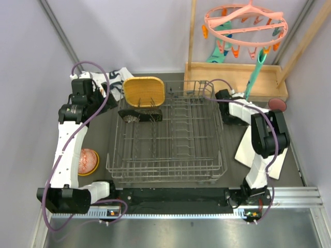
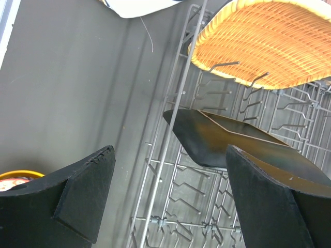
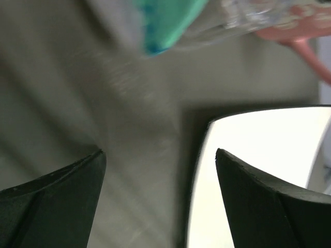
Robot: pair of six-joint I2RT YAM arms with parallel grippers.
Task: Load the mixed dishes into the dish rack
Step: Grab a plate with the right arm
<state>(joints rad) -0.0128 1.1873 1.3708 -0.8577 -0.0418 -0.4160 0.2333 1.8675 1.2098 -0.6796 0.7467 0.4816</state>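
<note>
The big grey dish rack (image 1: 165,135) sits in the middle of the table. Two dishes are in it, both at its far left corner. The yellow plate (image 1: 144,91) stands on its edge and leans on the prongs. The black plate (image 1: 139,114) is just in front of it, tipped on its side.

The left gripper (image 2: 169,150) hangs by the left side of the rack, close to the black plate. Its two fingers are wide apart and it has hold of nothing. The right gripper (image 3: 160,155) is on the right side of the rack. Its fingers are wide apart too, with nothing between them.

A white plate (image 1: 242,151) lies flat on the table right of the rack, partly under the right arm. A pink cup (image 1: 277,104) sits further back on the right, next to the wooden tray (image 1: 269,82). An orange bowl (image 1: 88,161) sits on the table left of the rack, beside the left arm.
</note>
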